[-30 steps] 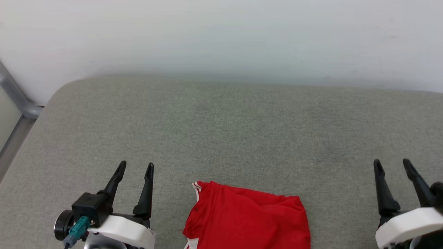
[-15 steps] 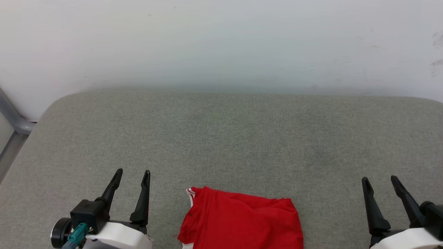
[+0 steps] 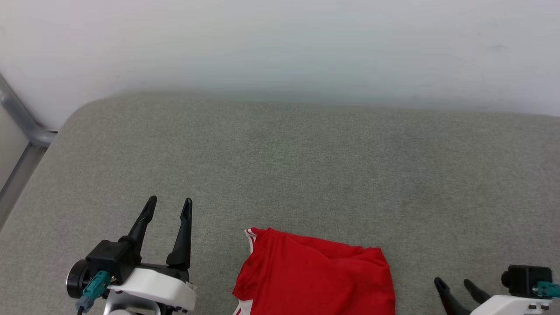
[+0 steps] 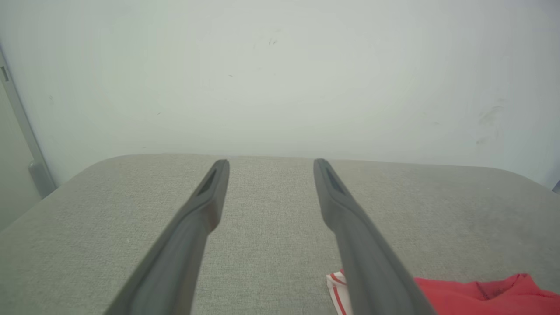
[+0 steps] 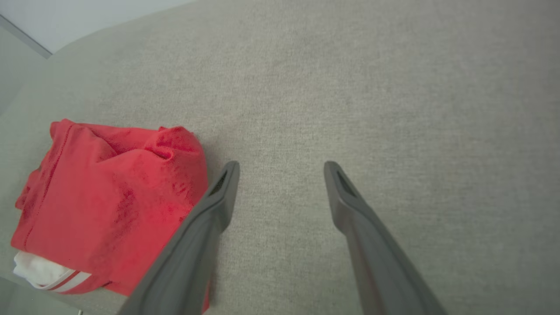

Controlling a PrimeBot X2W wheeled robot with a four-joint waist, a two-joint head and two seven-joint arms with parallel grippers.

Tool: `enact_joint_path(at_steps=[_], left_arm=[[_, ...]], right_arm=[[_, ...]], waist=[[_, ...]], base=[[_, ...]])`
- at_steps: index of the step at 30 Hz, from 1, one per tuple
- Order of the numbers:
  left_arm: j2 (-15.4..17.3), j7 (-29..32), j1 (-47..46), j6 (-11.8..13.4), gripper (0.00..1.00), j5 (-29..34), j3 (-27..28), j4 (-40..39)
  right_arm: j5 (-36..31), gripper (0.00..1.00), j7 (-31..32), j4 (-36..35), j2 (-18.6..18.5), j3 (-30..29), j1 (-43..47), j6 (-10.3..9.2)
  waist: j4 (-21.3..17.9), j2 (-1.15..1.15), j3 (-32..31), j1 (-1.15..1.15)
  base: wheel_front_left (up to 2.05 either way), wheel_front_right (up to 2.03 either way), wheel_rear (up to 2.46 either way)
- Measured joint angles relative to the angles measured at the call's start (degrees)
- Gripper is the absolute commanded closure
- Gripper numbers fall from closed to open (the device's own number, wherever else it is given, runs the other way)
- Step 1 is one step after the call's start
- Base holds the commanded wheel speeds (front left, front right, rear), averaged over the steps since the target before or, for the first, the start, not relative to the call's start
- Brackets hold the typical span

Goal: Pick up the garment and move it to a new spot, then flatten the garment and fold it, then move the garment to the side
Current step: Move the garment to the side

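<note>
Because the garment (image 3: 315, 275) is a thin knit shirt lying in a loose, puckered bundle, it should prove light, limp and easy to drag out of shape, with nothing fragile about it. Pinched by a single layer, the rest would likely hang and unfold. It rests at the near edge of the grey cloth-covered tabletop (image 3: 280, 166), red side up, with striped trim (image 3: 249, 236) at its far left corner and a white sleeve (image 5: 39, 271) peeking from beneath its near left corner. The best holds seem to be the two far corners, or the raised fold by the right one, where a fingertip could slip under the cloth; the tabletop's weave may cling a little. The left end effector (image 3: 169, 201) hovers near the bundle's left side, jaws spread wide and empty. The right end effector (image 3: 453, 282) sits just off its right edge, equally wide, gripping nothing. Behind stands a pale wall (image 3: 280, 43).
</note>
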Motion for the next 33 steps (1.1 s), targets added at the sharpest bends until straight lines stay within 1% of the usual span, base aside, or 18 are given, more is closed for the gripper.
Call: enact_joint_path(at_steps=[4, 7, 13, 17, 20, 21, 22, 23, 24, 29, 33], left_arm=[[-0.92, -0.01, -1.49, -1.07, 0.0, 0.84, 0.32, -0.43], [-1.97, -0.08, -2.4, -1.79, 0.0, 1.15, 0.68, -0.36], [-3.76, -0.08, -4.29, -3.6, 0.0, 2.13, 1.62, 0.03], [-4.33, -0.08, -4.84, -4.79, 0.0, 2.64, 2.29, 0.82], [-4.91, -0.08, -5.52, -5.64, 0.0, 3.05, 2.7, 1.3], [-5.1, -0.08, -5.64, -5.86, 0.0, 3.34, 2.83, 1.42], [-5.27, -0.08, -5.66, -6.09, 0.0, 3.43, 3.04, 1.58], [-5.42, -0.08, -5.66, -6.25, 0.0, 3.6, 3.18, 1.78], [-5.58, -0.08, -5.66, -6.28, 0.0, 3.86, 3.38, 1.97], [-6.21, -0.08, -5.49, -6.98, 0.0, 4.6, 3.97, 2.79], [-6.03, -0.09, -4.52, -7.09, 0.0, 5.69, 4.39, 2.87]], right_arm=[[3.26, 0.0, 8.55, 0.65, -0.2, 2.04, 0.13, 0.0], [5.99, 0.0, 12.21, 1.2, -0.45, 4.1, -0.22, 0.0], [9.71, 0.0, 14.92, 5.94, -0.47, 7.09, -4.39, 0.0], [10.95, 0.0, 15.56, 10.42, -0.35, 7.03, -6.45, 0.04], [12.1, 0.0, 17.36, 12.91, -0.3, 6.42, -7.55, 0.08], [12.4, 0.11, 18.07, 13.46, -0.31, 6.32, -7.86, 0.08], [12.8, 0.65, 18.62, 13.93, -0.35, 6.24, -8.16, 0.08], [12.96, 0.93, 18.96, 14.21, -0.45, 6.23, -8.34, 0.08], [13.32, 1.0, 19.18, 14.54, -0.49, 6.22, -8.49, 0.07], [15.03, 1.0, 19.71, 14.9, -0.24, 7.61, -9.08, 0.05], [13.92, 1.0, 19.02, 12.77, -0.07, 8.99, -9.39, 0.02]], waist=[[1.39, 0.0, 2.02, 0.0], [2.62, 0.0, 3.61, 0.0], [4.96, 0.0, 6.86, 0.01], [6.32, 0.0, 8.57, 0.01], [7.28, 0.0, 9.51, 0.0], [7.52, 0.0, 9.74, 0.0], [7.71, 0.0, 9.91, 0.0], [7.82, 0.0, 10.01, 0.0], [7.81, 0.0, 10.0, 0.0], [7.15, 0.0, 8.89, 0.01], [5.68, 0.0, 7.34, 0.01]], base=[[0.0, 0.0, 0.0], [0.0, 0.0, 0.0], [0.0, 0.0, 0.0], [0.0, 0.0, 0.0], [0.0, 0.0, 0.0], [0.0, 0.0, 0.0], [0.0, 0.0, 0.0], [0.0, 0.0, 0.0], [0.0, 0.0, 0.0], [0.0, 0.0, 0.0], [0.0, 0.0, 0.0]])
